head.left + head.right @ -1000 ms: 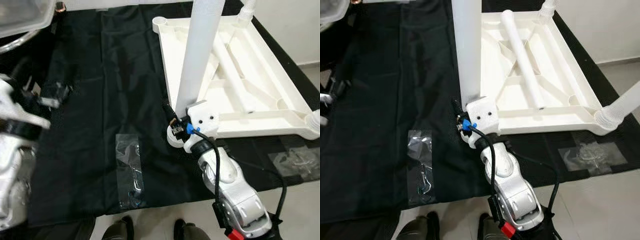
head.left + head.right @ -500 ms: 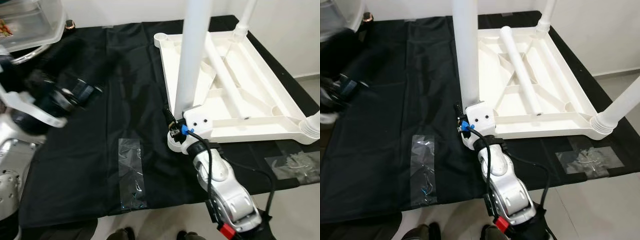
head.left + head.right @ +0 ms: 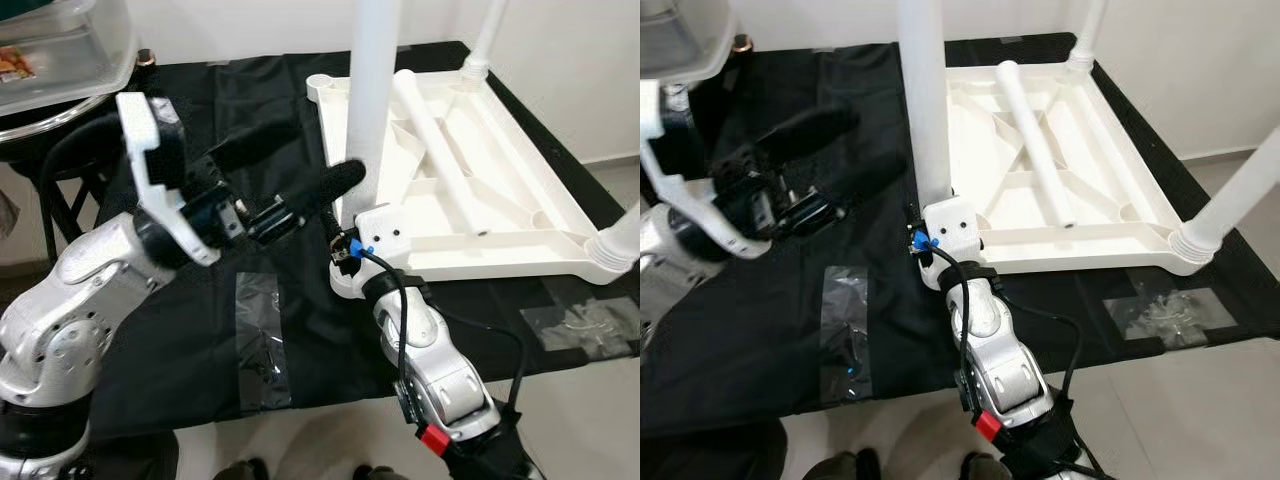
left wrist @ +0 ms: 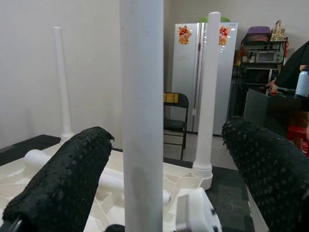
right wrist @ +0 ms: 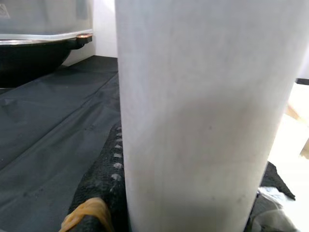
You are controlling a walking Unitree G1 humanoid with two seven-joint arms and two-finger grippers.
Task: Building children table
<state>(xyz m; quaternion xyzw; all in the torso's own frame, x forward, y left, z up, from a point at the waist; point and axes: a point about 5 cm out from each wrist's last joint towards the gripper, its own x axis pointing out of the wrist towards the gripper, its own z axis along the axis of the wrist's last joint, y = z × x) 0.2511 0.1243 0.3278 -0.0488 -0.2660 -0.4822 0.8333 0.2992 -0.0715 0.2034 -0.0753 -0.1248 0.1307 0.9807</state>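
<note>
The white table top (image 3: 520,215) lies upside down on a black cloth (image 3: 200,300). An upright white leg (image 3: 368,100) stands in its near-left corner. My right gripper (image 3: 346,252) is shut on that leg's base, and a black finger (image 5: 104,183) shows pressed against the leg (image 5: 203,111). My left gripper (image 3: 322,152) is open just left of the same leg, higher up. Its two fingers (image 4: 63,188) frame the leg (image 4: 141,116) without touching it. Two more legs stand at the far-right corner (image 3: 1087,30) and the near-right corner (image 3: 1230,195). A loose leg (image 3: 1035,140) lies across the underside.
A clear tape strip (image 3: 260,340) holding small hardware lies on the cloth near the front edge, and another strip (image 3: 585,325) lies at the right. A clear plastic bin (image 3: 60,55) sits on a black stand at the far left. A person's shoes (image 3: 855,465) show below the cloth.
My left arm has risen from the low left and swung right, bringing its open fingers up beside the upright leg. The right gripper has kept its hold. The camera has tilted back.
</note>
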